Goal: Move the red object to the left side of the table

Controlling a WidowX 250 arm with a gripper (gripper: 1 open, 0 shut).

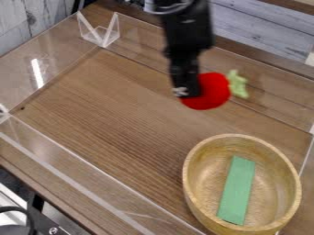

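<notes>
The red object, a small round toy fruit with a pale green leafy top, hangs slightly blurred above the right half of the wood-grain table. My black gripper comes down from the upper middle and is shut on the fruit's left side. The leafy top sticks out to the right. The fingertips are partly hidden against the fruit.
A round light-wood bowl sits at the front right with a flat green strip inside. Low clear acrylic walls edge the tabletop. A small clear stand sits at the back left corner.
</notes>
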